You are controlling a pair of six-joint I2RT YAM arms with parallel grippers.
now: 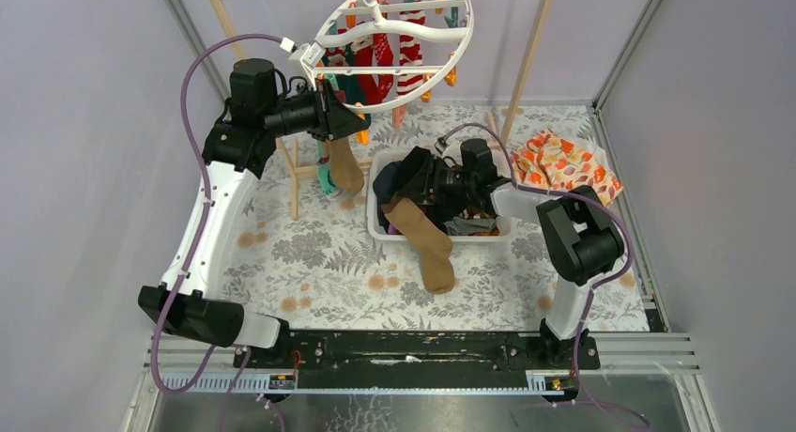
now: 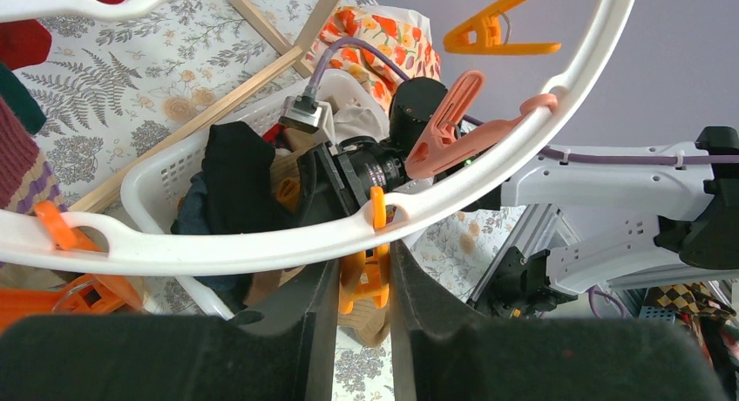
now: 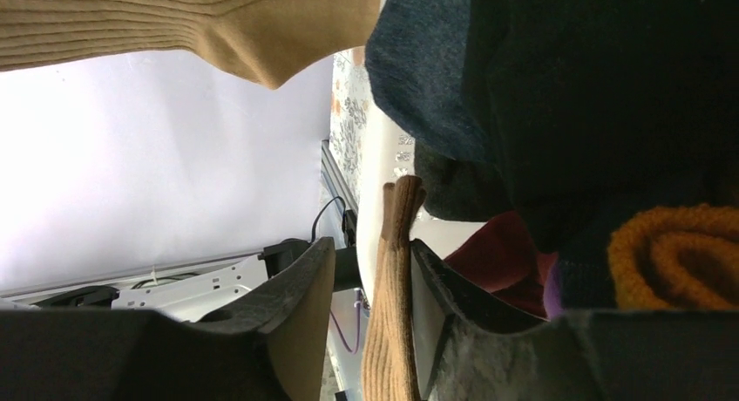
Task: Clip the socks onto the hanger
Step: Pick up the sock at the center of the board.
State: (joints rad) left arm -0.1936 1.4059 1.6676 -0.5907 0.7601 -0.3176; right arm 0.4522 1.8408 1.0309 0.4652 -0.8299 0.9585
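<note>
Left gripper (image 2: 364,260), raised to the large white plastic ring-shaped hanger (image 2: 218,247): jaws clamped on a small orange clip (image 2: 370,283) hanging from the ring. Right gripper (image 3: 373,248), just above the white rectangular basket (image 1: 377,227) of mixed socks (image 1: 404,169): jaws slightly apart around a tan ribbed sock (image 3: 392,331); whether they grip it cannot be told.
</note>
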